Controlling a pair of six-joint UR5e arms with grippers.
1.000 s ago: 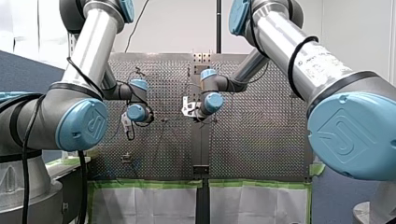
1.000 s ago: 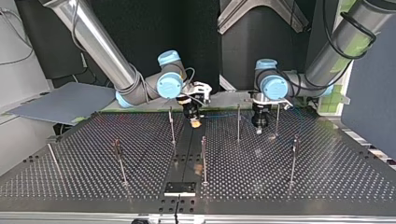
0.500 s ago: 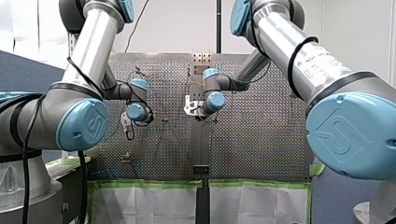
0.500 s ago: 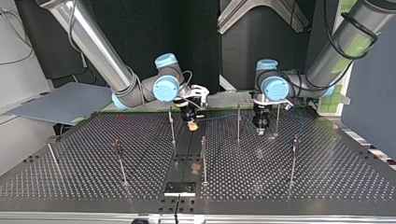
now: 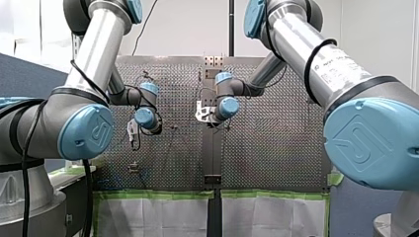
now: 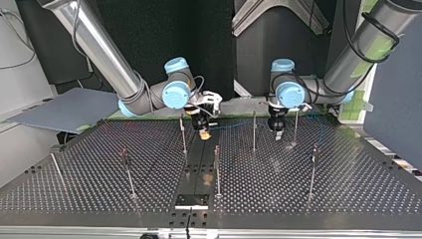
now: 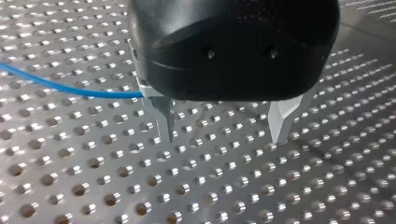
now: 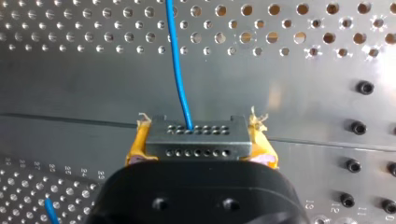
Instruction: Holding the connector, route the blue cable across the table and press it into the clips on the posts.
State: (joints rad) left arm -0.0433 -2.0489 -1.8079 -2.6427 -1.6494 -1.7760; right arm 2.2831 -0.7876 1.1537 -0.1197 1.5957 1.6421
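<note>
Since a second ago, my left jaws have moved only slightly; my right jaws shifted little. Right jaws: clamped on the connector [image 8: 196, 140], left of the centre post [image 6: 254, 130] in the top view. The blue cable [image 8: 180, 79] runs from it past that post. Left jaws: open, empty, right of the post, cable beside one finger. I judge routing is under way; the next move calls for keeping tension and lowering the cable into a clip.
</note>
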